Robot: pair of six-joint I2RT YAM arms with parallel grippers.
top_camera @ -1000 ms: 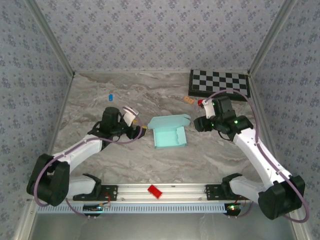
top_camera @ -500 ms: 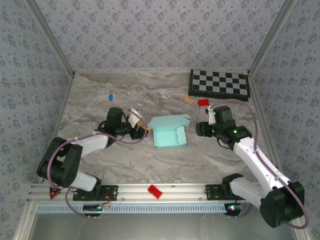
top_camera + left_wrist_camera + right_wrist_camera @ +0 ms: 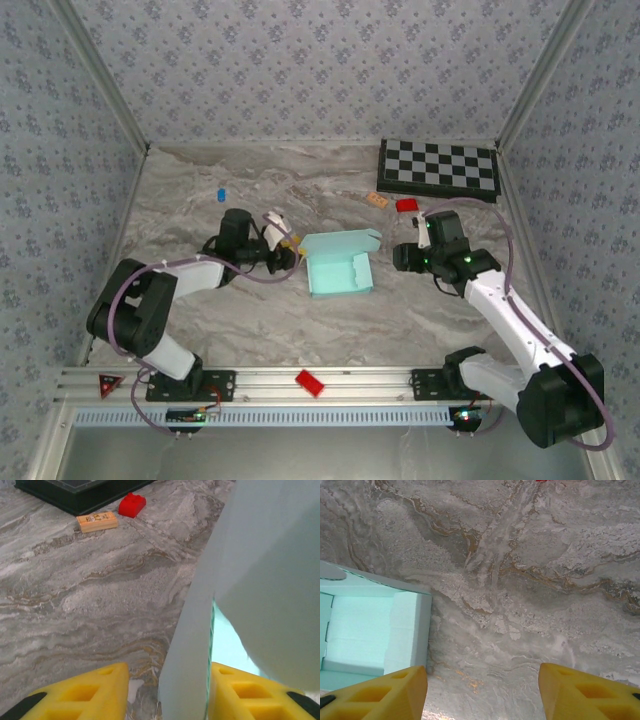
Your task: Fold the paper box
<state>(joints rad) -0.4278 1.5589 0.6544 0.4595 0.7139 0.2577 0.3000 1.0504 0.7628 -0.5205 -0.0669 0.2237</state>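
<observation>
- Top external view: the paper box (image 3: 338, 262), pale mint card, is lying near the middle of the marble table (image 3: 200, 320) with its lid flap standing open on the far side.
- The left gripper (image 3: 289, 256) is reaching in at the box's left edge, and the right gripper (image 3: 404, 250) is hovering just off its right side, apart from it.
- A chessboard (image 3: 438, 168) is sitting in the far right corner, with a red block (image 3: 406, 205) and a wooden tile (image 3: 377, 200) lying just in front of it.
- Left wrist view: the left gripper (image 3: 165, 695) is straddling an upright wall of the paper box (image 3: 185, 640), its jaws standing apart.
- The finger at lower left (image 3: 80, 695) is showing a gap to the card. The other finger is sitting just beside the card; contact cannot be told.
- The red block (image 3: 132, 504), wooden tile (image 3: 97, 521) and chessboard (image 3: 75, 492) are lying beyond.
- Right wrist view: the right gripper (image 3: 482, 695) is hanging over bare table (image 3: 520, 580), jaws spread wide and holding nothing.
- The paper box (image 3: 370, 635) is lying at the left, its hollow facing up.
</observation>
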